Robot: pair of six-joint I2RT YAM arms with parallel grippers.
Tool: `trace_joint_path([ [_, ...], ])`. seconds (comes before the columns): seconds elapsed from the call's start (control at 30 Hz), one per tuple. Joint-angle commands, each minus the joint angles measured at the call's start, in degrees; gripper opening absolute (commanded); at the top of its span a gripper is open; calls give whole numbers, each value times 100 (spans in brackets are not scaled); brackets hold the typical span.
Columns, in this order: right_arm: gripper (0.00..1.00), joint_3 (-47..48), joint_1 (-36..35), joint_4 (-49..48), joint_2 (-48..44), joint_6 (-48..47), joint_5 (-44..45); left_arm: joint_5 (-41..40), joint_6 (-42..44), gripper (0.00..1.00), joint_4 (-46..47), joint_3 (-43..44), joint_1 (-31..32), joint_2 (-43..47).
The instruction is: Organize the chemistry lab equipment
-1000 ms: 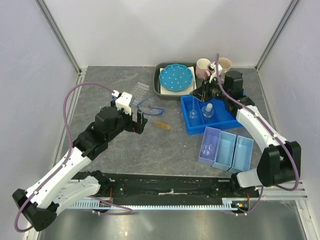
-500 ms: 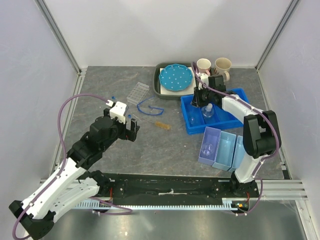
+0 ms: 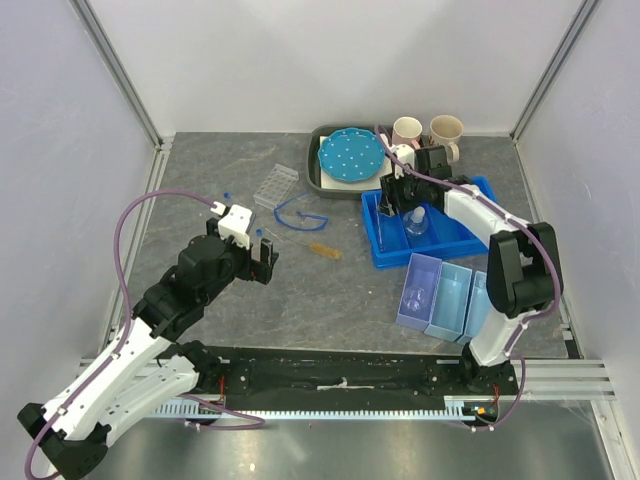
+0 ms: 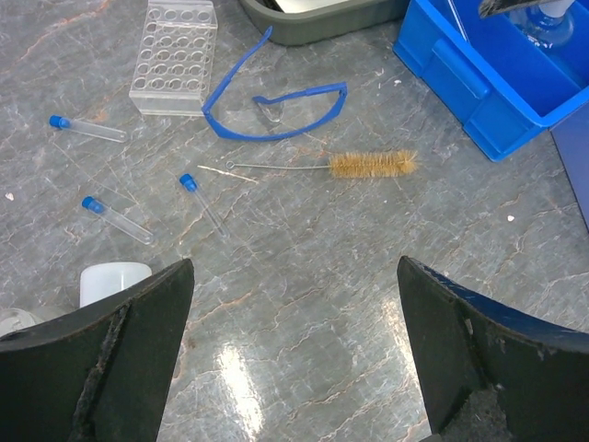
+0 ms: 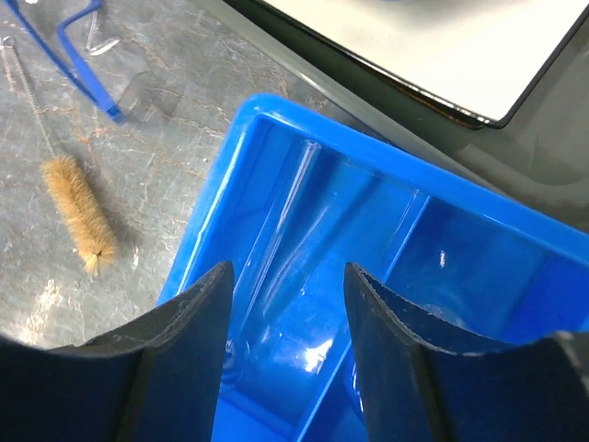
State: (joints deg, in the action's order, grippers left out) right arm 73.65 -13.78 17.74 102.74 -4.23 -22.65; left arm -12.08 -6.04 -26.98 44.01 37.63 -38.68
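Observation:
My right gripper hangs open over the left compartment of the blue tray. A clear glass tube lies slanted on the tray floor below the jaws, touching neither finger. A clear flask stands in the same tray. My left gripper is open above bare table. Ahead of it lie three blue-capped tubes, the clear test-tube rack and a bristle tube brush. Another small flask sits in the lilac bin.
Blue safety glasses lie between the rack and the brush. A grey tray holds the blue dotted plate, with two mugs behind the blue tray. Three pale bins stand in front of it.
My right gripper has gone from shut to open, and the glass tube now rests in the blue tray. The right arm came down lower over the tray; the left arm drew back slightly.

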Motion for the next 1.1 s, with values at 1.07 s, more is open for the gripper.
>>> trace_joint_path([
  [1.07,97,-2258,948,-16,-3963,-1423,-2727,479,-1840,91,-52,1030,-801,-3602],
])
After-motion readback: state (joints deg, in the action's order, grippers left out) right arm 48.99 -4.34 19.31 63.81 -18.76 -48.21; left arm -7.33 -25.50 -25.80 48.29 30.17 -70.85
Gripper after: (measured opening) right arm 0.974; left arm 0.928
